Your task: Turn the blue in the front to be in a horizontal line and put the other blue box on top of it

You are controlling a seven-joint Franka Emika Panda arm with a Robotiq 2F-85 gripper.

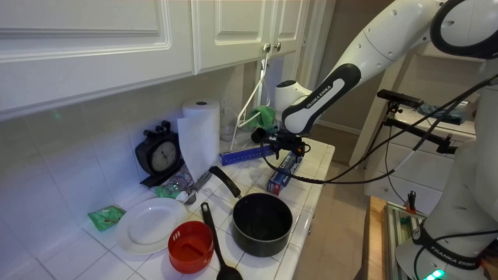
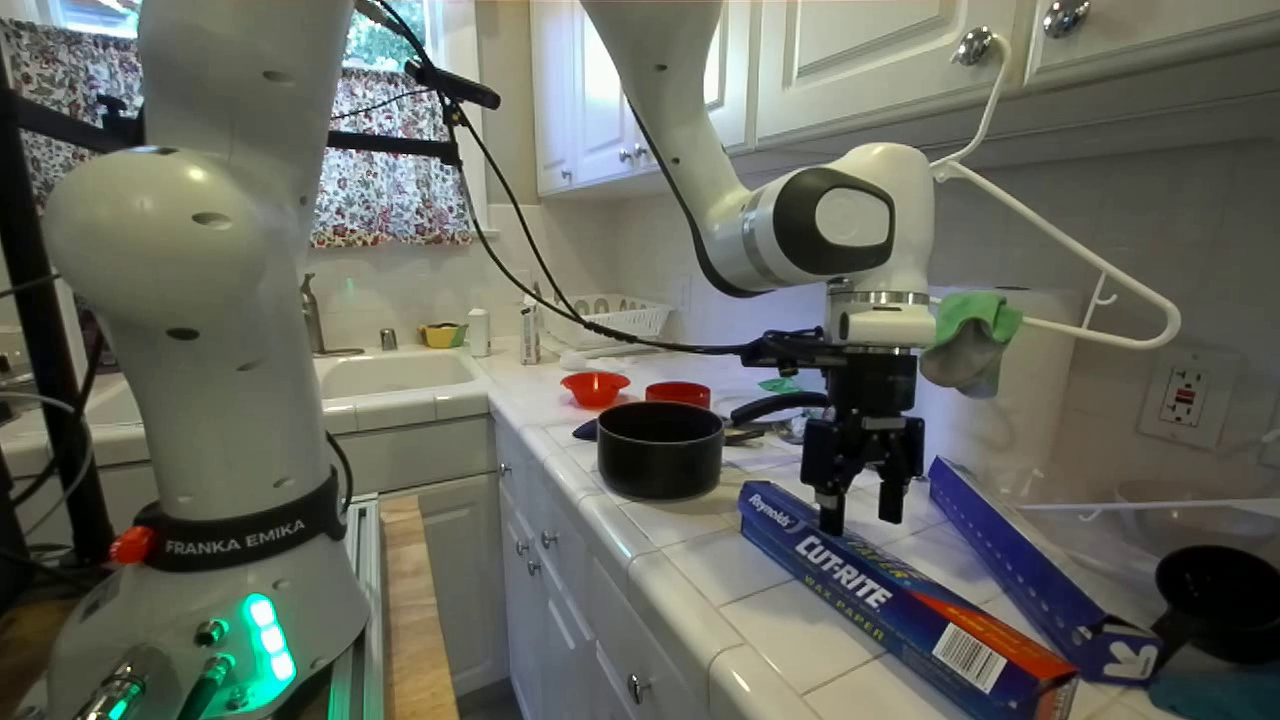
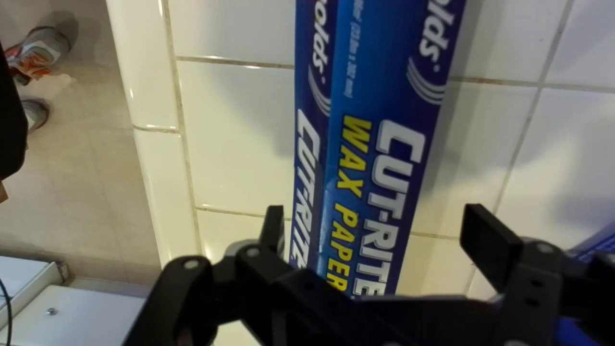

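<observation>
The blue in the front is a labelled wax paper carton point(image 1: 283, 177), lying flat near the counter's edge; it also shows in an exterior view point(image 2: 870, 595) and in the wrist view point(image 3: 355, 158). The other blue box, plain dark violet-blue point(image 1: 246, 154), lies behind it near the wall, also in an exterior view point(image 2: 1030, 570); only a corner shows in the wrist view point(image 3: 598, 246). My gripper point(image 2: 861, 518) is open and empty over the carton. In the wrist view the fingers point(image 3: 375, 218) stand apart on either side of it, with the wider gap on the right.
A black pot point(image 2: 660, 455) stands beyond the carton's far end. A white hanger point(image 2: 1060, 225) with a green cloth point(image 2: 970, 335) hangs close to the wrist. A paper towel roll point(image 1: 206, 136) stands by the wall. A black cup point(image 2: 1215, 600) sits beside the violet-blue box.
</observation>
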